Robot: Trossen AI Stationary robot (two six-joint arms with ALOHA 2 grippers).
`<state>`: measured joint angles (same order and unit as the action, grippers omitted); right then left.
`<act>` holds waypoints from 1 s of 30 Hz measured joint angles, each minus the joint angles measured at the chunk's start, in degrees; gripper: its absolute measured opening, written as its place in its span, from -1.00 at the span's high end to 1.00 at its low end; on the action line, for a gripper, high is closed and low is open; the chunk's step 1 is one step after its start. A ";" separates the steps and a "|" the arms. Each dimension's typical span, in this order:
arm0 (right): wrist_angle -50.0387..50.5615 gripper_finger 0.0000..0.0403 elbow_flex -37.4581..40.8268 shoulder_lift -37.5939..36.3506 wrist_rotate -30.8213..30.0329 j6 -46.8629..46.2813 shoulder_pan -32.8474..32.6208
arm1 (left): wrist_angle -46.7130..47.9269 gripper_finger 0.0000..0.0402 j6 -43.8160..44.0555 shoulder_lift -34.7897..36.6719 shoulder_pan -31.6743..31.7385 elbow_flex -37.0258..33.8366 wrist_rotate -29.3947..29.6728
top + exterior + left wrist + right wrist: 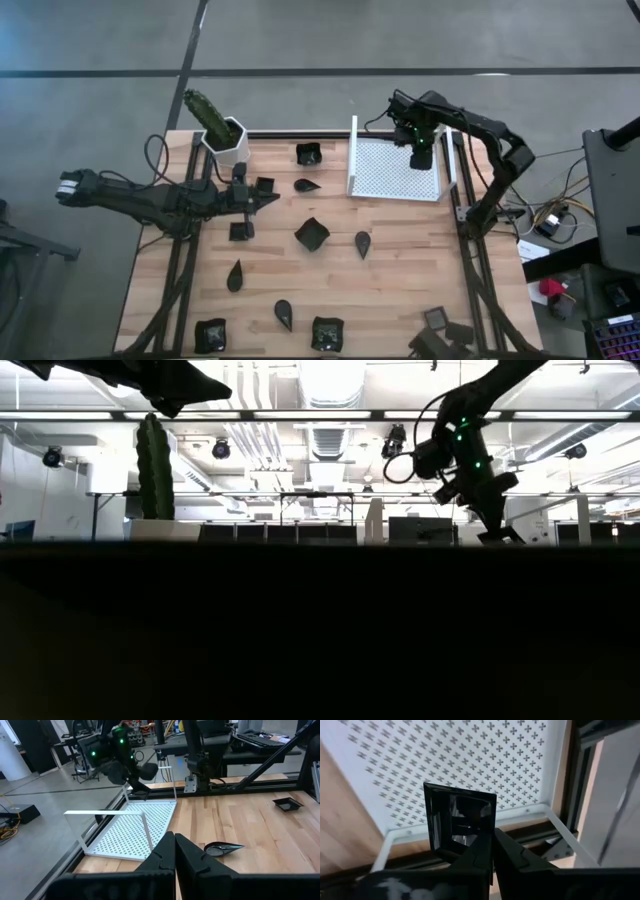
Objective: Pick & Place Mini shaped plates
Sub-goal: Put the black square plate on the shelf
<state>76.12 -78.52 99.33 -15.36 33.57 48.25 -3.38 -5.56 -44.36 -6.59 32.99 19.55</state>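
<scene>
The right gripper (492, 852) sits closest to the lens in its wrist view, its dark fingers pinched on the lower edge of a small glossy black square plate (462, 822), held tilted above the tray.

The pale wooden slatted desk (400, 270) carries everything. The white perforated metal tray (385, 170) with raised wire sides stands at the far right of it, and its floor looks bare, so by my reading no plate has been delivered and this square one would be the first. The white hexagonal pot (230, 145) with a green cactus stands at the far left corner.

The left gripper (262, 200) hovers over the left half of the desk, fingers pressed together with nothing between them.

Still to move are the mini shaped plates scattered on the wood: a teardrop dish (307, 185) near the tray, a larger crumpled-looking square dish (311, 233) mid-desk, another teardrop (362, 242) beside it, and several more along the near edge. The task looks barely begun.
</scene>
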 joint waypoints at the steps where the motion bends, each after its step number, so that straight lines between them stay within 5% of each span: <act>1: -0.01 0.96 0.13 0.63 -0.63 0.10 0.02 | 0.00 1.00 0.00 0.00 0.00 0.00 0.00; 30: -2.48 0.96 2.68 11.27 -4.34 0.54 0.04 | 0.02 1.00 -0.64 0.00 0.11 0.01 -0.15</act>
<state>73.64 -75.83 110.60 -19.70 34.11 48.29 -3.36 -6.20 -44.36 -6.48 32.99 19.40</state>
